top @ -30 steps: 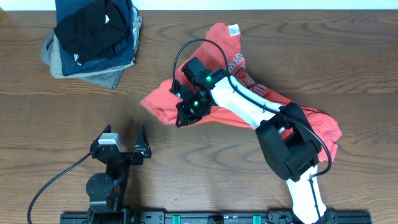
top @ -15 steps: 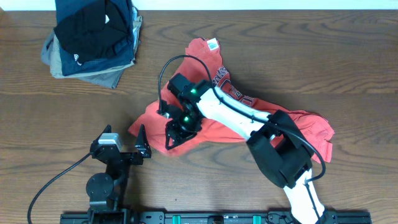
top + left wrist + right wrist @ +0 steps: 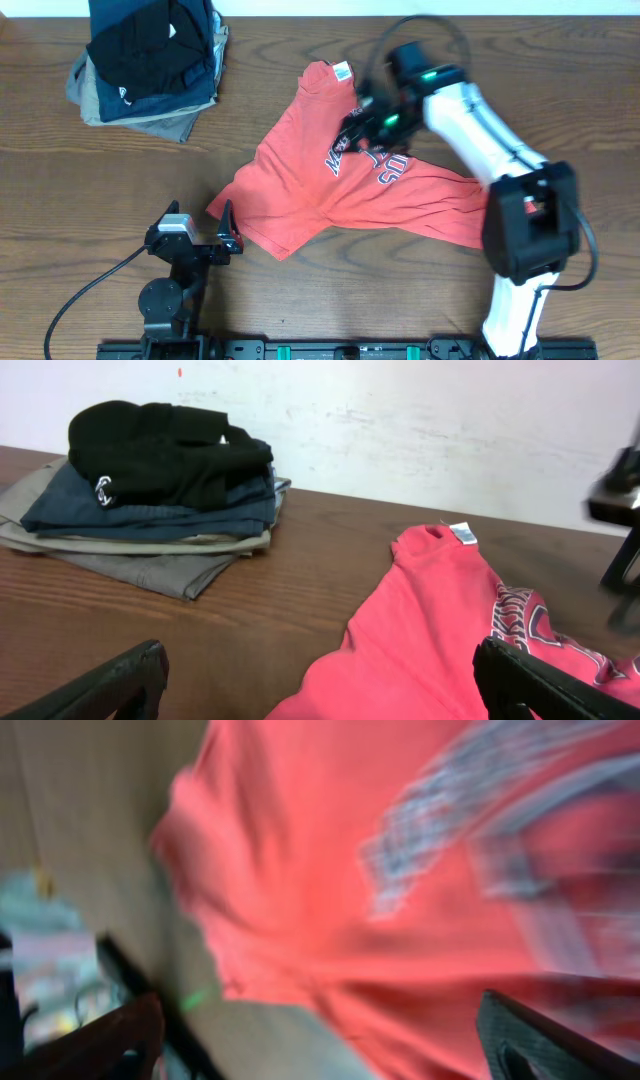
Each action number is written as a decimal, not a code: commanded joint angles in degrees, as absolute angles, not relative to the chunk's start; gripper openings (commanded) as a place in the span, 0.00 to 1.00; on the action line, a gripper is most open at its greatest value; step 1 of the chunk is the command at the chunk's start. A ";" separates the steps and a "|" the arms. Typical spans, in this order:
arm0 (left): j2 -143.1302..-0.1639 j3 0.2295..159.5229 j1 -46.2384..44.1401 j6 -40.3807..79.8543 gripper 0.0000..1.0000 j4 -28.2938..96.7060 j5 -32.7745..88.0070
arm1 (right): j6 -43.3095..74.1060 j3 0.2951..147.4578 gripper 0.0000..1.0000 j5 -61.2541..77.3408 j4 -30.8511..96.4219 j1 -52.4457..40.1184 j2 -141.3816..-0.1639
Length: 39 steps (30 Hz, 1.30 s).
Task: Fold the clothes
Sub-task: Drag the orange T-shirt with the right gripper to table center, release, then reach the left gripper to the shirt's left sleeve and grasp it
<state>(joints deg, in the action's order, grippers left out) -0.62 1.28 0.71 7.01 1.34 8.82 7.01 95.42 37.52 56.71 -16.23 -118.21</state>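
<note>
Coral-red cotton, the T-shirt [image 3: 330, 190] lies printed side up near the middle of the wooden surface [image 3: 520, 80]. It runs on a slant, with its collar tag [image 3: 342, 70] toward the far edge. It is opened out but not flat: creases run under the navy lettering [image 3: 385, 168], and the right-hand part is bunched where it passes below the right arm. No fold is made yet.

The right tool [image 3: 362, 125] hangs over the chest, just above the lettering. Its wrist view is badly blurred, yet its two fingers show far apart with only cloth beneath them, so it grips nothing. The left tool [image 3: 230, 230] is held high at the near side, just beside the shirt's nearest corner, its fingers also spread and empty. A stack of folded dark garments [image 3: 150, 60] stands well apart at the far left corner.

The step in hand looks like laying the shirt flat before any fold. To do it well, each tool should likely take an outer edge rather than the middle: the right one a shoulder or the bunched side, the left one the near corner. Then they should draw apart gently until the creases go. Pinching through both layers, or pulling with one arm alone, would probably drag the whole shirt instead of smoothing it.
</note>
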 commanded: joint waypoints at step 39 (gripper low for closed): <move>-0.23 0.25 0.89 18.76 0.98 -1.65 24.23 | 11.84 95.96 0.99 22.11 61.04 16.05 -117.30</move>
<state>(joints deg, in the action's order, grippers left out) -0.62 1.19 0.71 18.11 -0.64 20.34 10.33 95.48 21.19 60.82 15.81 -118.21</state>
